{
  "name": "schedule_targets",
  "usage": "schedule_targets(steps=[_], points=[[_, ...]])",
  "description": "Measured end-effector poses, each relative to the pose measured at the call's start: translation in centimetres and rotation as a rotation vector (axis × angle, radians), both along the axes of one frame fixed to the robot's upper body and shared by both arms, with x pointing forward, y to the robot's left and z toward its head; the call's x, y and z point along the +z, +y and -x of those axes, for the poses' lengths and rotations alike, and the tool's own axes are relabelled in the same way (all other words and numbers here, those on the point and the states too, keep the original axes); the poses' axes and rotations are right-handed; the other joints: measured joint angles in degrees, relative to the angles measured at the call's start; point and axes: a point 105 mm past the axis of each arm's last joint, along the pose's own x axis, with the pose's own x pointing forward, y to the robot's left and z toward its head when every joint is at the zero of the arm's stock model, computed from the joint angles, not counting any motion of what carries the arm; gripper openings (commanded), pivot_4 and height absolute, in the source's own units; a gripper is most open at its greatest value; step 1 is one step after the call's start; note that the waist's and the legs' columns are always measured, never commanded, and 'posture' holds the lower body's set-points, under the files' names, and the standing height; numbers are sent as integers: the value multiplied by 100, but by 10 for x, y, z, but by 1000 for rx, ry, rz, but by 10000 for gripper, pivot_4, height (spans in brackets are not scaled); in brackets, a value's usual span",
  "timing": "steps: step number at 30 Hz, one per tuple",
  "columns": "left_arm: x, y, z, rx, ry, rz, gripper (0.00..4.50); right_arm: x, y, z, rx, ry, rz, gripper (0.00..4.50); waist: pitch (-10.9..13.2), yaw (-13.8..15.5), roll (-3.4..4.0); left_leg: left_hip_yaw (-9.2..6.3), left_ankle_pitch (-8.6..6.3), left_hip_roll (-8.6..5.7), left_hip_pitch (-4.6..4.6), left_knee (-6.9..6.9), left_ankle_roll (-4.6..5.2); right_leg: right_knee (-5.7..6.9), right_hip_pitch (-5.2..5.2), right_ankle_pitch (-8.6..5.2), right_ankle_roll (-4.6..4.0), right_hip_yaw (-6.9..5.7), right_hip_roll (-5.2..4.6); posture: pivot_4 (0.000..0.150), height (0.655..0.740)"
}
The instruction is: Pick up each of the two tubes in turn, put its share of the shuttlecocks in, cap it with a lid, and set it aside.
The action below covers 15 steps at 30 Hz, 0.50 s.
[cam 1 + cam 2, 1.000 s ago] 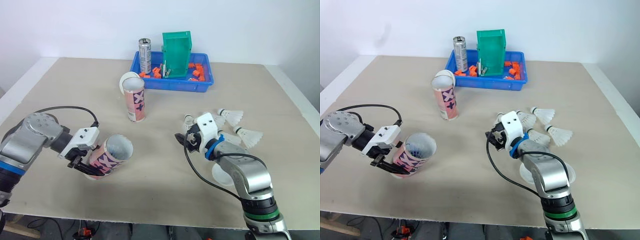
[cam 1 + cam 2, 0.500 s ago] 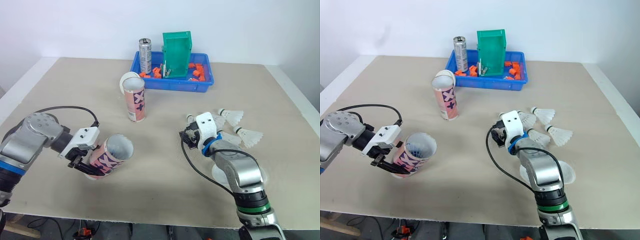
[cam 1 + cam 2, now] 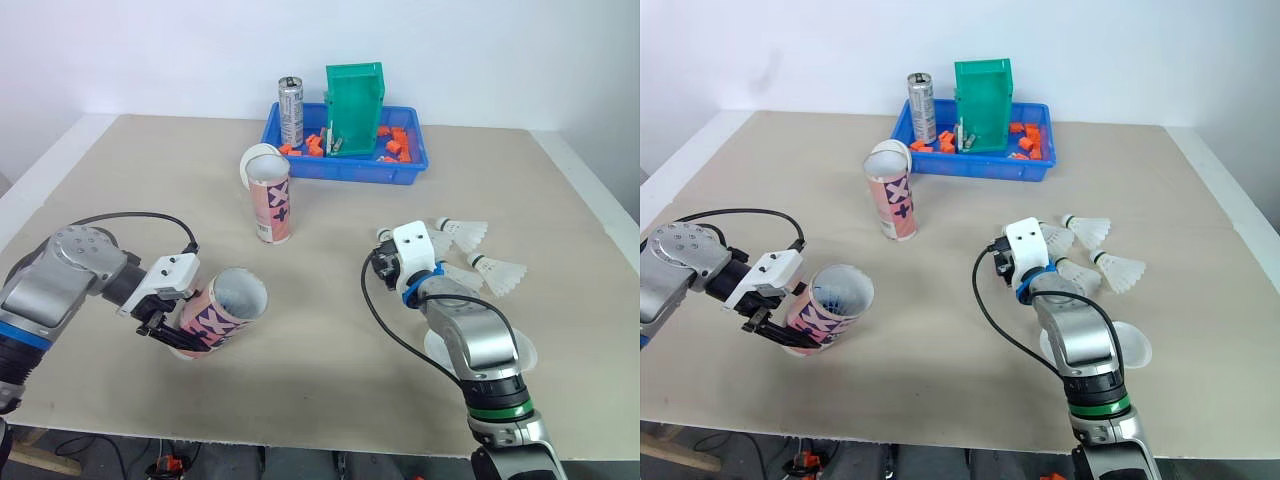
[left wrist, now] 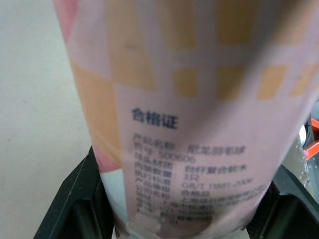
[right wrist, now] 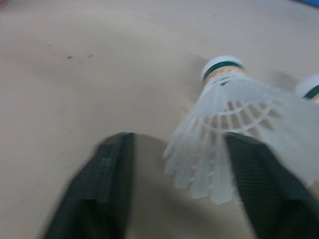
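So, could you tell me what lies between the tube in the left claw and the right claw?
Just bare table between the held tube and the right claw, per the left eye view.

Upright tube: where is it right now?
In the head views the upright tube stands on the table left of centre, just in front of the blue tray, with a white lid at its rim.

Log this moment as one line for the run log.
left hand: shut on tube, tilted | right hand: open at shuttlecock | second tube: upright
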Motion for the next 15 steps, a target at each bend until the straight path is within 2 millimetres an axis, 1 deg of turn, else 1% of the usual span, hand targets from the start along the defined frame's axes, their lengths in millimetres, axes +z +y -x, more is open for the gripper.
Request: schedule_targets(steps=[1,2,3,4,6,9,12,13,15], points=[[0,0,0,0,0,0,29132,0,-1,-1,-8,-10,15,12403,0,0,0,0,0,0,0,0,0,0,0,0,0,0,0,1500,7362],[0,0,0,0,0,0,29132,1,-1,-1,-8,-17,21,10108,0,0,0,0,0,0,0,0,0,0,0,0,0,0,0,1500,7362],[0,0,0,0,0,0,29132,2,-1,-1,-3,-25,25,4001,0,-1,0,0,0,0,0,0,0,0,0,0,0,0,0,1500,7362],[0,0,0,0,0,0,29132,3,1,-1,13,-28,24,559,0,-1,0,0,0,0,0,0,0,0,0,0,0,0,0,1500,7362],[0,0,0,0,-1,0,29132,4,6,0,38,-33,22,559,0,0,0,0,0,0,0,0,0,0,0,0,0,0,0,1500,7362],[0,0,0,-1,-2,0,29132,12,20,5,116,-63,18,559,0,0,0,-1,0,0,0,0,0,0,0,0,0,0,0,1500,7362],[0,-1,0,-2,-3,3,29132,30,34,16,236,-116,-1,559,0,6,0,-1,0,0,-1,1,0,-1,2,0,2,0,-1,1500,7362],[0,-1,0,-2,-3,3,29132,33,35,17,252,-123,0,559,0,6,0,-1,0,0,-1,1,0,-1,2,-1,3,0,-1,1500,7362],[0,-1,0,-2,-4,3,29132,46,43,30,399,-151,26,559,1,9,1,0,0,-1,-2,1,0,-2,2,-1,3,0,-2,1500,7362]])
